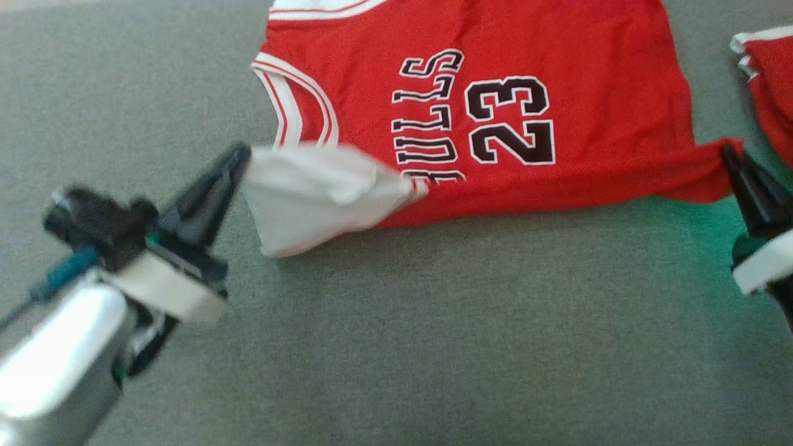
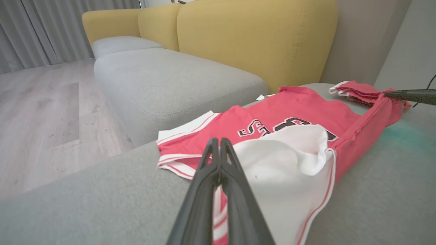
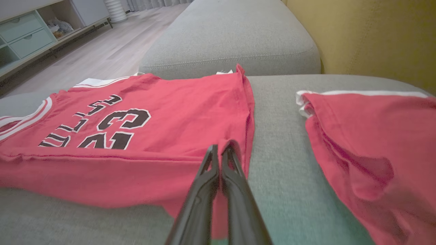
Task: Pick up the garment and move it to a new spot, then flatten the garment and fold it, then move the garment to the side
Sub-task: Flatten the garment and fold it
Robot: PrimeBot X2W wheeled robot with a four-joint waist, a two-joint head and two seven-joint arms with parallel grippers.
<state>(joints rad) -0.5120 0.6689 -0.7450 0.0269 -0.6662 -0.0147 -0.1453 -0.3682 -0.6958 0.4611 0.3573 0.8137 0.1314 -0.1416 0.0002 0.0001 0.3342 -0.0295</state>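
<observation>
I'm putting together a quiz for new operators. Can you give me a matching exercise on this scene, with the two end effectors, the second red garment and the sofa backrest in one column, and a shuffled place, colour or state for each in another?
Column one
1. left end effector
2. right end effector
3. second red garment
4. sofa backrest

Column two
a. yellow
b. closed on the hem corner of the red 23 jersey
c. lying apart from the jersey, on the robot's right
d. closed on the jersey's turned-over white inside

Pairs: 1-d, 2-b, 3-c, 4-a
</observation>
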